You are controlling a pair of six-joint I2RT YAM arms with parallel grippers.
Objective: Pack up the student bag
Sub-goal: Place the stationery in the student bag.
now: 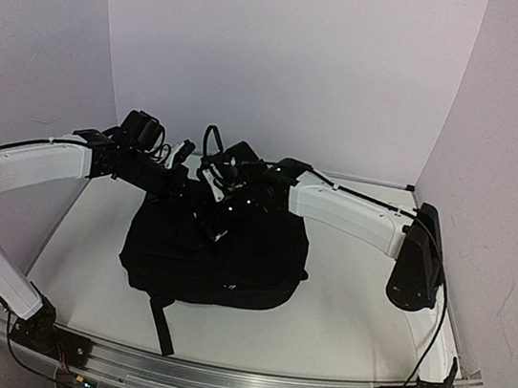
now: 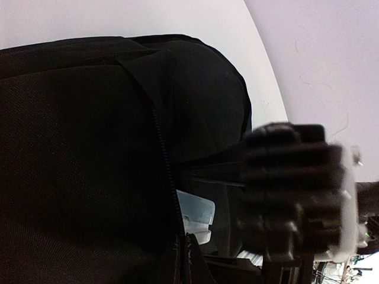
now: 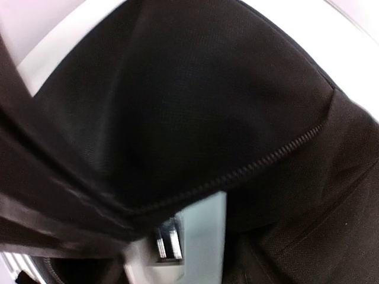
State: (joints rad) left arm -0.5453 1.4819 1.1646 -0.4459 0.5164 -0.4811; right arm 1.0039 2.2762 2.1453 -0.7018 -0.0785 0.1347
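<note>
The student bag (image 1: 217,251), a black fabric backpack, lies flat in the middle of the white table. Both arms reach over its far top edge. My left gripper (image 1: 183,166) is shut on the bag's zip edge; in the left wrist view a pale blue and white object shows behind the zip (image 2: 169,177). My right gripper (image 1: 223,194) sits just beside it at the same opening. In the right wrist view the pale blue and white object (image 3: 207,236) pokes out under the bag's zip (image 3: 278,151). The jaws stand apart, with the object between them.
A black strap (image 1: 162,320) trails from the bag toward the aluminium rail (image 1: 233,379) at the front edge. White walls close in the table (image 1: 350,303) on three sides. The right arm's black wrist (image 2: 293,195) fills the right of the left wrist view.
</note>
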